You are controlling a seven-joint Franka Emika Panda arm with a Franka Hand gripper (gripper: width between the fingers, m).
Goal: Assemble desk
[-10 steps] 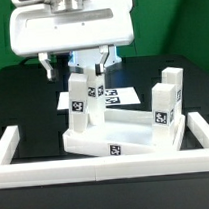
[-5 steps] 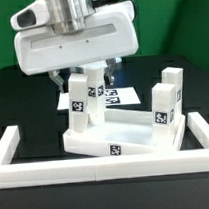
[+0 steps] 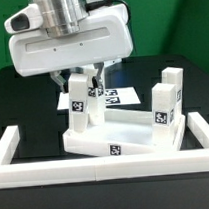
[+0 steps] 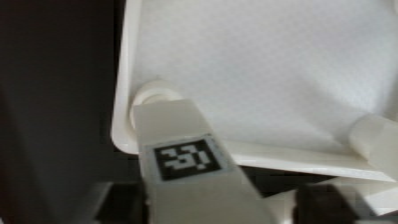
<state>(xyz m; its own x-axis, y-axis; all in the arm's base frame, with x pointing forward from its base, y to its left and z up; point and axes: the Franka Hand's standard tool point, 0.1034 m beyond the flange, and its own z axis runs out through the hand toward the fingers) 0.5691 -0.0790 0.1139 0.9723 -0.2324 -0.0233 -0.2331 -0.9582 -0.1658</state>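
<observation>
White leg's (image 4: 183, 150) tag, perhaps between jaws.

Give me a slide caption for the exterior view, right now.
Panda hand poised over an upright white block leg on the white tray-like desk tabletop, two more tagged legs standing opposite.

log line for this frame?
stage: leg fitting | gripper: around left front leg, grip unclear | tabletop: against front bar | legs upright: four visible
</observation>
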